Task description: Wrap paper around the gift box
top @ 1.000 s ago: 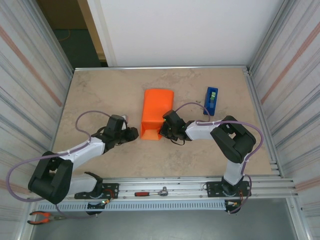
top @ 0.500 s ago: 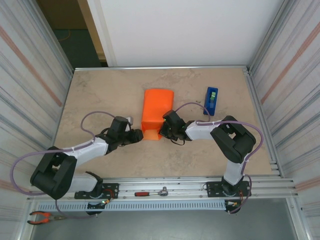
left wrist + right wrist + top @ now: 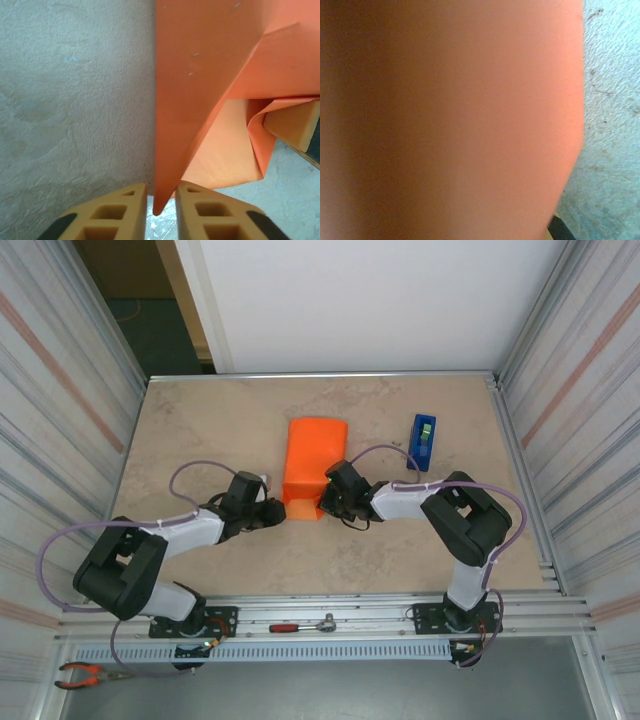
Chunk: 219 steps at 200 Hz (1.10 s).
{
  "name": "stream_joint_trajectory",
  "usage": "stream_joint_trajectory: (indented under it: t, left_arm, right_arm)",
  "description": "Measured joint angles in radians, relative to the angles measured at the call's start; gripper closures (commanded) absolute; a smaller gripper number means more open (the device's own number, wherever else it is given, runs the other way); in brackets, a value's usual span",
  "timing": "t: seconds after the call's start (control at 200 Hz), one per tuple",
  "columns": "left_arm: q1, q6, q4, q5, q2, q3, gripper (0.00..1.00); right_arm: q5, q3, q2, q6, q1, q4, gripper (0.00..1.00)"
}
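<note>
The orange paper point(image 3: 315, 455) lies folded into a long parcel at mid-table; the gift box is hidden inside it. My left gripper point(image 3: 279, 511) is at the parcel's near-left corner. In the left wrist view its tan fingers point(image 3: 112, 212) stand a narrow gap apart, with the pointed tip of a paper point(image 3: 200, 75) flap between them point(image 3: 160, 212). My right gripper point(image 3: 323, 502) is at the near-right corner, shut on the paper's near end. One of its tan pads point(image 3: 295, 127) shows against a crumpled fold. Orange paper point(image 3: 450, 120) lies right against the right wrist camera.
A blue tape dispenser point(image 3: 423, 441) stands to the right of the parcel. A red-handled wrench point(image 3: 300, 625) lies on the rail by the arm bases, and pliers point(image 3: 85, 674) lie at the bottom left. Metal walls close in the table on both sides.
My left arm has reached right, up to the parcel's near-left corner, and its jaws have narrowed around the flap tip. The right arm and the parcel have stayed put.
</note>
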State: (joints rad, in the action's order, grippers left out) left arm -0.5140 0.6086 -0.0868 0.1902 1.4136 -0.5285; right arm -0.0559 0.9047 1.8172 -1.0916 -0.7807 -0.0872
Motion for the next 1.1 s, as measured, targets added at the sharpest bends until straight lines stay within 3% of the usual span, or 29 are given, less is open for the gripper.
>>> stream_joint_trajectory:
  t: [0.2,0.556,1.097]
  left_arm:
    - [0.000,-0.004,-0.001,0.007,0.010,-0.015,1.00]
    - [-0.010,0.053,-0.041,0.061,0.023,-0.066,1.00]
    - [-0.039,0.153,-0.230,0.115,0.184,-0.119,1.00]
  right_arm:
    - [0.000,0.000,0.000,0.000,0.000,0.000,1.00]
    - [0.000,0.000,0.000,0.000,0.000,0.000,1.00]
    - [0.000,0.000,0.000,0.000,0.000,0.000,1.00]
